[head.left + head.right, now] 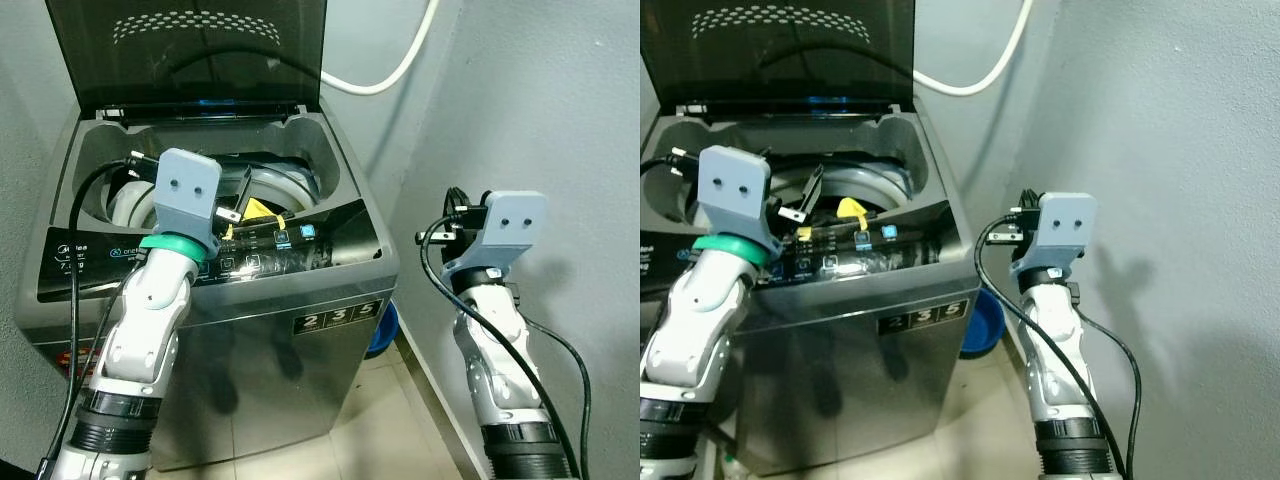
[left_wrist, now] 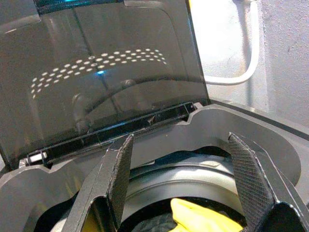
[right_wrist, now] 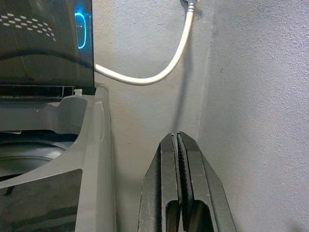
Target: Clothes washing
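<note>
1. Here we hold the left gripper [image 2: 178,188] over the drum of the top-loading washing machine [image 1: 300,330], fingers [image 2: 118,174] spread wide and empty, lid [image 1: 190,50] raised at twelve o'clock.
2. A yellow garment [image 2: 198,217] lies in the drum, just below the fingers.
3. We should descend straight, clear of the rim, before closing.
4. The right gripper [image 3: 179,193] waits at three o'clock, fingers pressed together.

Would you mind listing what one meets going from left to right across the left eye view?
Left gripper open over the drum → washing machine with its lid raised → blue basin on the floor → right gripper, shut, beside the wall.
</note>
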You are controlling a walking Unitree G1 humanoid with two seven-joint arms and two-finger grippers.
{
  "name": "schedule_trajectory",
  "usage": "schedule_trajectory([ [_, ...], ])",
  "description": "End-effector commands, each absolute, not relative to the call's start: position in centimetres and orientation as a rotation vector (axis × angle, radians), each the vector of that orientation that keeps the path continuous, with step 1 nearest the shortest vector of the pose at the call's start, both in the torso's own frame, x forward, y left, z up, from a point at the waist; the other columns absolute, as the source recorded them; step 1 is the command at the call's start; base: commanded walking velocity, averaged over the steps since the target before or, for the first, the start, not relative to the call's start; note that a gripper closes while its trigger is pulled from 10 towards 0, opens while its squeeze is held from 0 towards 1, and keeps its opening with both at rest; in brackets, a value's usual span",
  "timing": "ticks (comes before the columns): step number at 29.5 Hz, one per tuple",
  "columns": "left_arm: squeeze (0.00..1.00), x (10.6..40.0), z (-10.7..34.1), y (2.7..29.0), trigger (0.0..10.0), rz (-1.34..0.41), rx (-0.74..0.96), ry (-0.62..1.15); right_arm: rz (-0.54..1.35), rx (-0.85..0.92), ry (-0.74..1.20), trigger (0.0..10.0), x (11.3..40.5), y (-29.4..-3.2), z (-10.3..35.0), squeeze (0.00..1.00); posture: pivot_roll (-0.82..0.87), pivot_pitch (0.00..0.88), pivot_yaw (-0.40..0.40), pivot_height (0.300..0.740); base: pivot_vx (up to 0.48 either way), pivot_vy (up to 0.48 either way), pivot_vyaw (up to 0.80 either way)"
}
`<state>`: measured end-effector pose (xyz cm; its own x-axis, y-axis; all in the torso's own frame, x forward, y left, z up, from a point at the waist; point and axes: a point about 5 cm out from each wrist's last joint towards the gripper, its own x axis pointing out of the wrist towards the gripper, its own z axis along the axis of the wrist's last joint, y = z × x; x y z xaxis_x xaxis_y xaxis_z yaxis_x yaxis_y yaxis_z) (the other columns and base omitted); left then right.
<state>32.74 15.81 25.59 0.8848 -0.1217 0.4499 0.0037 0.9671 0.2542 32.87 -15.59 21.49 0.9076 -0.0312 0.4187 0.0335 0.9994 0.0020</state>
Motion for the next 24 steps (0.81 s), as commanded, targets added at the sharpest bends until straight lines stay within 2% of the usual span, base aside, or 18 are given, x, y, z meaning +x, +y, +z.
schedule_trajectory([
  [1, 0.00, 32.8, 25.8, 15.9, 10.0, -0.059, 0.264, -0.495, -0.049, -0.008, -0.429, 10.0, 32.9, -15.9, 21.3, 0.00, 0.08, 0.000, -0.017, 0.740, 0.000, 0.000, 0.00],
  [24, 0.00, 33.5, 25.2, 15.7, 10.0, -0.069, 0.255, -0.474, -0.075, -0.017, -0.402, 10.0, 32.5, -16.2, 20.6, 0.00, 0.06, 0.003, 0.013, 0.740, 0.000, 0.000, 0.00],
])
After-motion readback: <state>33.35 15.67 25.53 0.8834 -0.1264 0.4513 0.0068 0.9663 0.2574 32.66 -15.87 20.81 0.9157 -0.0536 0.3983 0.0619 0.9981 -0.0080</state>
